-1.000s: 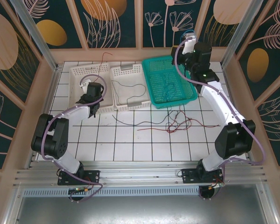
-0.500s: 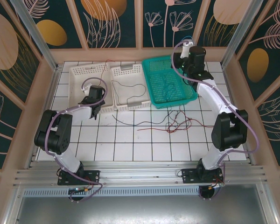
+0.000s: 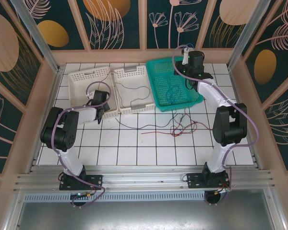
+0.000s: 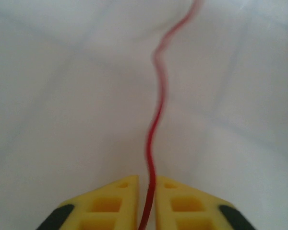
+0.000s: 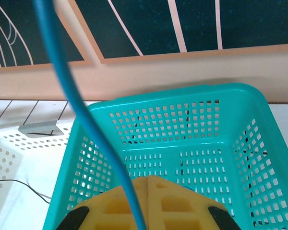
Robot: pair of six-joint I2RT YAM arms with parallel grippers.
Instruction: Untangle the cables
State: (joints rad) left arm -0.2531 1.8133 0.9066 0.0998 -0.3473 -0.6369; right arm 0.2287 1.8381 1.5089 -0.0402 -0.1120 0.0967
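Left gripper (image 4: 145, 203): yellow plastic fingers with square recesses, pressed nearly together, thin red wire (image 4: 149, 143) loose between them; wire runs wavy away over smooth white surface.
Right gripper (image 5: 146, 203): yellow fingers closed on glossy blue wire (image 5: 74, 98), which curves up over teal basket (image 5: 182, 92), perforated plastic with rounded corners.
Top view: red-and-black wire tangle (image 3: 182, 127) lies loose on white tiled table (image 3: 149, 153), near teal basket. Black wire (image 3: 134, 91) loops inside slotted white basket (image 3: 129, 72).

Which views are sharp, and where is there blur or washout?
Left wrist: soft throughout, the red cable smears toward the top, the tiles washed out. Right wrist: the blue cable near the lens is soft-edged, the teal basket crisp. Top external: even light, sharp.
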